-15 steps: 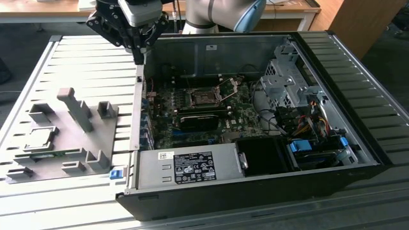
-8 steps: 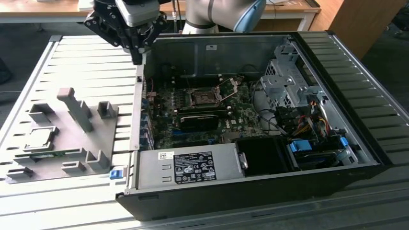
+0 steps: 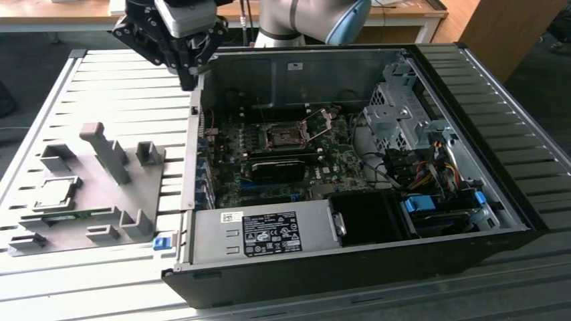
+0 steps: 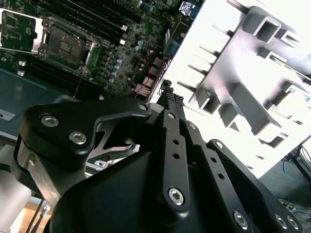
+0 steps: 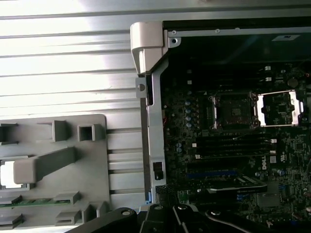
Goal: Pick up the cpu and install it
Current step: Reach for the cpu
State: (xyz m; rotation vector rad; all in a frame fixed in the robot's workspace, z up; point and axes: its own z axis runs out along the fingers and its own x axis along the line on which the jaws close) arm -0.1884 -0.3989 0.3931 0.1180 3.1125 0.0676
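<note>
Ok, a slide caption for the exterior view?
Gripper over the edge of the case; cpu on its holder plate, socket open.

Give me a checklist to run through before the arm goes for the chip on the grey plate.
1. The chip lies flat on the grey plate: ok.
2. The pincer is empty: ok.
3. The pincer is open for a grasp: not ok, jaws look shut.
4. The pincer is above the chip: not ok, it hangs by the computer case wall, apart from the plate.
5. The socket is open and bare: ok, its cover is swung aside.
</note>
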